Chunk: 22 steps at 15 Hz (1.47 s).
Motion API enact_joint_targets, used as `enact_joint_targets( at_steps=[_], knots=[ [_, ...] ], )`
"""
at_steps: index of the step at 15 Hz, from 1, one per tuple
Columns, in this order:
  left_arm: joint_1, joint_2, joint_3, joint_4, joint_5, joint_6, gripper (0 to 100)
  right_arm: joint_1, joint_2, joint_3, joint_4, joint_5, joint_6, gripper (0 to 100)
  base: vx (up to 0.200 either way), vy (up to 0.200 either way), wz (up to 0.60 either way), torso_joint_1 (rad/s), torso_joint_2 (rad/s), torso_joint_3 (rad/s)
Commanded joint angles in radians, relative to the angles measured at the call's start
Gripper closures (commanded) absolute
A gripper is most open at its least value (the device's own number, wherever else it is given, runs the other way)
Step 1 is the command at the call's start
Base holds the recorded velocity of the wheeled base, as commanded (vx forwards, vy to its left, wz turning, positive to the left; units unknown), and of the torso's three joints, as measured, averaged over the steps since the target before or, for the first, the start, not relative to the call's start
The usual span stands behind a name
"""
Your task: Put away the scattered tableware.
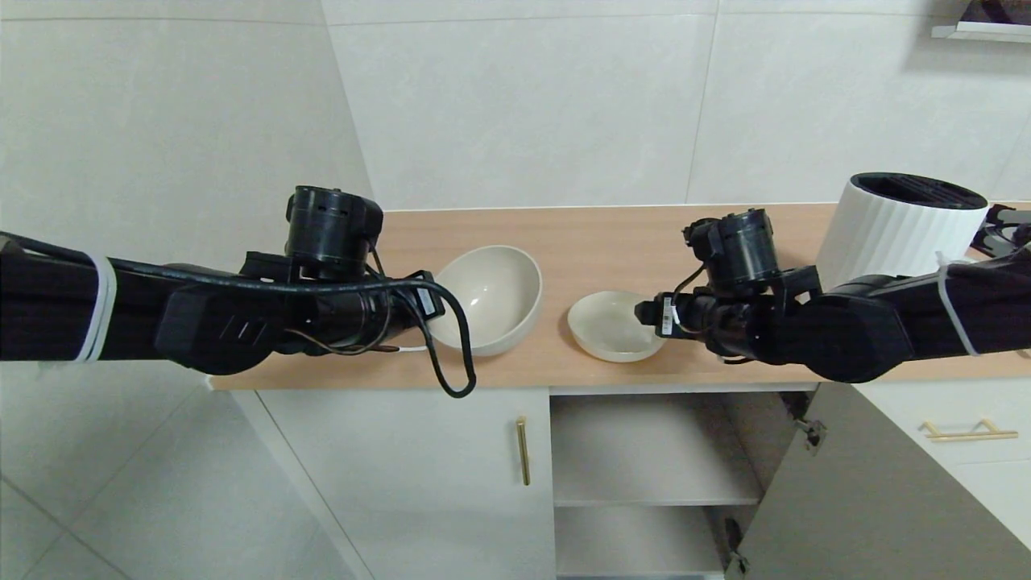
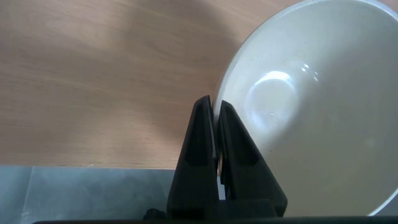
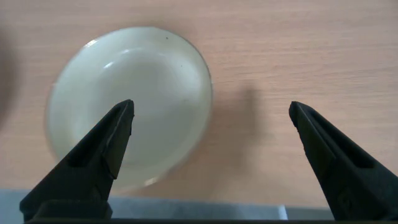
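Both jaws over wood counter: left grasps large bowl, right released.

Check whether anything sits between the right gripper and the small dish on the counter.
Nothing visible does. The right gripper hangs open directly above the small dish, with one finger over the dish, the other over bare counter, and a clear gap between them.

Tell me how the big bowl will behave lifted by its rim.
The big bowl looks like glazed ceramic: probably rigid, breakable. Its glossy rim may slip in the left gripper, pinched at one spot. Deep and tilted, it would likely swing.
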Motion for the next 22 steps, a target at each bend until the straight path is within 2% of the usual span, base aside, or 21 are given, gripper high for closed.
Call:
enact_joint_targets(
  at_steps=[1, 8, 9, 19, 22],
  knots=[
    [0.000, -0.006, 0.001, -0.001, 0.001, -0.001, 100, 0.000, 0.052, -0.013, -0.010, -0.008, -0.001, 0, 0.000, 0.000, 0.00, 0.000, 0.00, 0.000],
    [0.000, -0.008, 0.001, -0.001, 0.001, -0.001, 100, -0.002, 0.090, -0.016, -0.042, -0.019, -0.004, 0, 0.000, 0.000, 0.00, 0.000, 0.00, 0.000],
    [0.000, -0.008, 0.001, -0.001, 0.001, -0.001, 100, -0.003, 0.091, -0.016, -0.042, -0.019, -0.004, 100, 0.000, 0.000, 0.00, 0.000, 0.00, 0.000],
    [0.000, -0.022, 0.004, 0.000, 0.001, -0.001, 100, -0.003, 0.078, -0.022, -0.042, -0.016, 0.002, 100, 0.000, 0.000, 0.00, 0.000, 0.00, 0.000],
    [0.000, -0.078, 0.042, 0.000, -0.001, 0.004, 100, -0.008, -0.019, 0.019, -0.028, 0.012, 0.019, 100, 0.000, 0.000, 0.00, 0.000, 0.00, 0.000]
  ],
)
